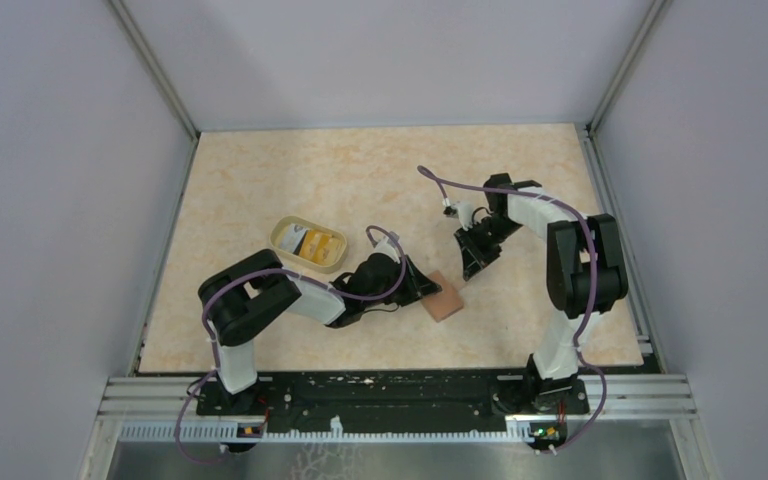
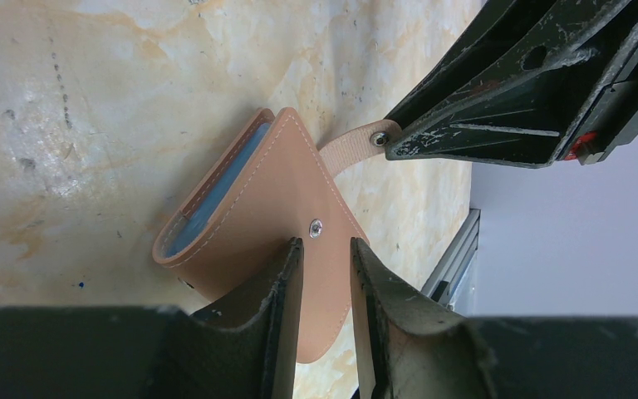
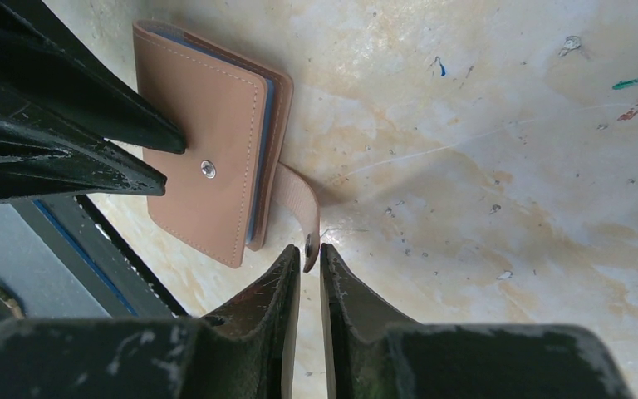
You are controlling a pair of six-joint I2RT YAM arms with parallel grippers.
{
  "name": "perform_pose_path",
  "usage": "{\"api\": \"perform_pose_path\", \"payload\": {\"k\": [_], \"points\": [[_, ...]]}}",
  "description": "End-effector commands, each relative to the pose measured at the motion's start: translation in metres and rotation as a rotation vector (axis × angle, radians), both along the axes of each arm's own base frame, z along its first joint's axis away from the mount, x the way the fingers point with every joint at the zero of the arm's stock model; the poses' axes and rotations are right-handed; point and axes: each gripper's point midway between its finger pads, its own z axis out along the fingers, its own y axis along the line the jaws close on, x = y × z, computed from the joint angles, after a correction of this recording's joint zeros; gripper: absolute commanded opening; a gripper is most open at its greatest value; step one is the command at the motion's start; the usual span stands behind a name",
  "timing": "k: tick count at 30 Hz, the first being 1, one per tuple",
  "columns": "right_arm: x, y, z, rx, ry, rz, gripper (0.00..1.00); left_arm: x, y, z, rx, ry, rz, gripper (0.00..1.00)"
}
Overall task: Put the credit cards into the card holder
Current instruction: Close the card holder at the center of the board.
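Holder [image 2: 257, 208] shows tan-brown leather, pale-stitched, with light blue lining peeking out and a silver snap [image 2: 316, 228]. Desk [image 3: 507, 125] is cream marble with orange veins and tiny blue, green and red flecks. Left tool [image 2: 326, 243] and right tool [image 3: 309, 248] are black, scuffed grey. Cup [image 1: 278, 232] is translucent yellow; cards [image 1: 315, 243] are white and orange-yellow.

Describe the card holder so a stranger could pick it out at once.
On the beige marbled table, look toward the near edge, roughly midway across. The card holder lies there: a small tan-brown folded wallet with blue lining, its snap strap pinched by the right pincer. This sets it apart from the pale oval tray holding the credit cards farther left.
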Motion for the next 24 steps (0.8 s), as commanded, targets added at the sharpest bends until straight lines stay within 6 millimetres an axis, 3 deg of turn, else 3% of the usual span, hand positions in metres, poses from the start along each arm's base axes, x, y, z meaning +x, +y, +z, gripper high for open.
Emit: {"api": "perform_pose_path", "payload": {"k": [1, 18, 24], "points": [[0.0182, 0.0049, 0.0237, 0.046, -0.093, -0.010, 0.16, -0.0029, 0.0107, -0.0254, 0.069, 0.022, 0.002, 0.34], [0.0202, 0.0041, 0.0261, 0.048, -0.103, -0.018, 0.14, -0.0028, 0.0099, -0.0265, 0.069, 0.023, 0.002, 0.34], [0.0208, 0.0042, 0.0292, 0.053, -0.112, -0.018, 0.09, -0.0029, 0.0097, -0.0268, 0.070, 0.023, 0.001, 0.34]]}}
